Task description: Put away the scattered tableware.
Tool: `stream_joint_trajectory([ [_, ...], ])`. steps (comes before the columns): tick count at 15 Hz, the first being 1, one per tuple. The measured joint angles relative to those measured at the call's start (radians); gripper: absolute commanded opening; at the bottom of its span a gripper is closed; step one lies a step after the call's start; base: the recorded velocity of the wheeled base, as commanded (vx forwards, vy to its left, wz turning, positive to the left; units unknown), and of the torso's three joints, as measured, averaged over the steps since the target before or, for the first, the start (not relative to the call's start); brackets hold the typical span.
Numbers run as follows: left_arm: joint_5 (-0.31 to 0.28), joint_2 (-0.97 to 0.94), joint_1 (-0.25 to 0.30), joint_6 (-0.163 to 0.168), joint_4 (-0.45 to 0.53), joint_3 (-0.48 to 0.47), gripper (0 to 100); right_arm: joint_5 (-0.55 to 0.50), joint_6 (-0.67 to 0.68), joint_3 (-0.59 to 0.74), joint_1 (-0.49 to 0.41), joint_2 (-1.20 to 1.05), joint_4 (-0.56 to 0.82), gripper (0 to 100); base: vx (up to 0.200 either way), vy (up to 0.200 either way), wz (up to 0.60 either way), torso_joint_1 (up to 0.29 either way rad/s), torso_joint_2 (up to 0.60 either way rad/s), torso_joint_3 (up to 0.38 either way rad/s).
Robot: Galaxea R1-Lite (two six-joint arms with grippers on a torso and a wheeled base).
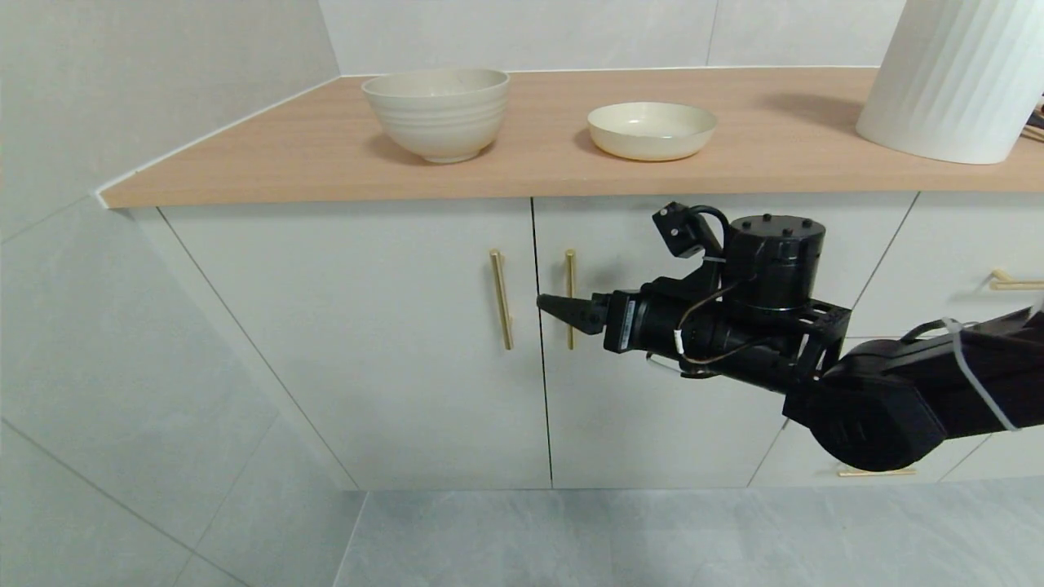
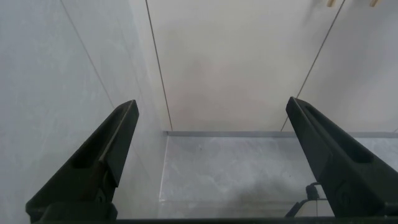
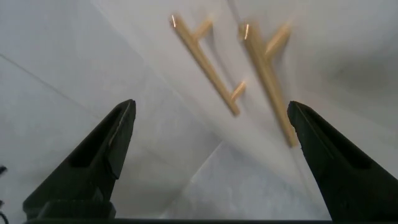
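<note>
A deep ribbed cream bowl (image 1: pixel 438 110) and a shallow cream bowl (image 1: pixel 651 129) stand apart on the wooden countertop (image 1: pixel 285 155). Below them are two white cabinet doors with upright gold handles (image 1: pixel 500 299) (image 1: pixel 570 297). My right gripper (image 1: pixel 548 304) is held level in front of the doors, its tip between the two handles and just short of the door seam. In the right wrist view the right gripper (image 3: pixel 210 107) is open, with both handles (image 3: pixel 208 65) (image 3: pixel 267 81) ahead of it. My left gripper (image 2: pixel 211 104) is open and holds nothing, low before the cabinet base and the floor.
A tall white ribbed container (image 1: pixel 954 77) stands at the right end of the counter. Another gold handle (image 1: pixel 1015 283) sits on the cabinet front to the right. A tiled wall closes the left side, and grey floor tiles (image 1: pixel 652 538) run below the cabinet.
</note>
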Motion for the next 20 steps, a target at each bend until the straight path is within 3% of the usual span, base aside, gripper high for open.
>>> stream_joint_trajectory([
  [20,0.0,0.0,0.0,0.0,0.0,0.0,100,-0.025,0.081,-0.108,0.007,0.182,-0.171,100,0.0,0.0,0.0,0.0,0.0,0.0],
])
